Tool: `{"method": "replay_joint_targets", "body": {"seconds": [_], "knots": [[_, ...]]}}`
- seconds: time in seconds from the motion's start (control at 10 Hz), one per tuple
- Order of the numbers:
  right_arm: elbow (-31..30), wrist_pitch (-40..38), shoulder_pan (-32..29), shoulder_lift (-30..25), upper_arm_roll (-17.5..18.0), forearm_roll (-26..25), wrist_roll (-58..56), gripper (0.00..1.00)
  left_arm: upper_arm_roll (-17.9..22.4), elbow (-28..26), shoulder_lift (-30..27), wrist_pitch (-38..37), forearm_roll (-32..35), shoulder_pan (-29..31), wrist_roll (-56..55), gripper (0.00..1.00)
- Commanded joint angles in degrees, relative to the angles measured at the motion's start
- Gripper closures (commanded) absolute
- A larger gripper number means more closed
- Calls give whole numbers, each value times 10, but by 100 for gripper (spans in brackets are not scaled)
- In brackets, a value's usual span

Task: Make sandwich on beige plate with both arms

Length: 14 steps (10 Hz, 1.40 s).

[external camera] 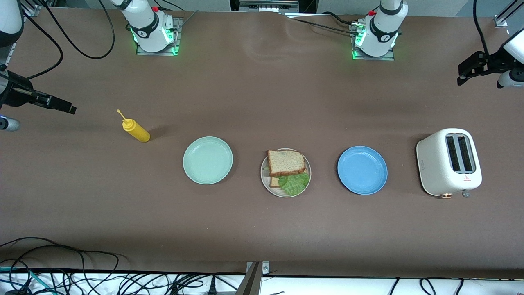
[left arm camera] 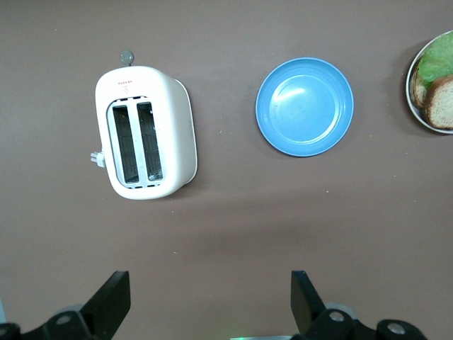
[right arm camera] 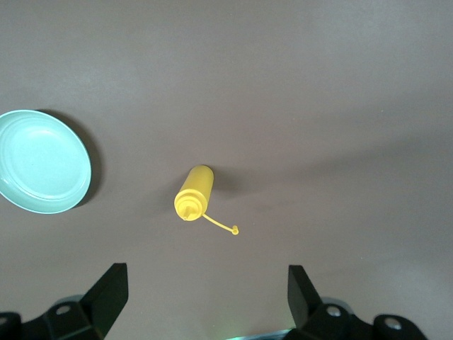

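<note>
Fingers (left arm camera: 113,301) spread wide above bare brown table (external camera: 262,102).

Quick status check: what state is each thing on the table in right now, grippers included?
sandwich: assembled on beige plate, lettuce sticking out
mint green plate: empty
blue plate: empty
toaster: slots empty
mustard bottle: upright, cap off, hanging by its strap
left gripper: open, above toaster's end, moving
right gripper: open, above mustard bottle's end, waiting
</note>
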Motion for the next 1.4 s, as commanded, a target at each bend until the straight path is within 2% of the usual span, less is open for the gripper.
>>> {"method": "replay_joint_targets", "body": {"seconds": [0.0,0.2,1.3], "knots": [[16,-18,2,4,0,-11,11,0,-34,23,9,-29,17,-1,-36,0],[16,-21,2,4,0,-11,10,0,-35,28,13,-40,13,-3,-91,0],[17,-22,2,4,-1,-12,9,0,-32,33,16,-41,13,-2,-96,0]]}}
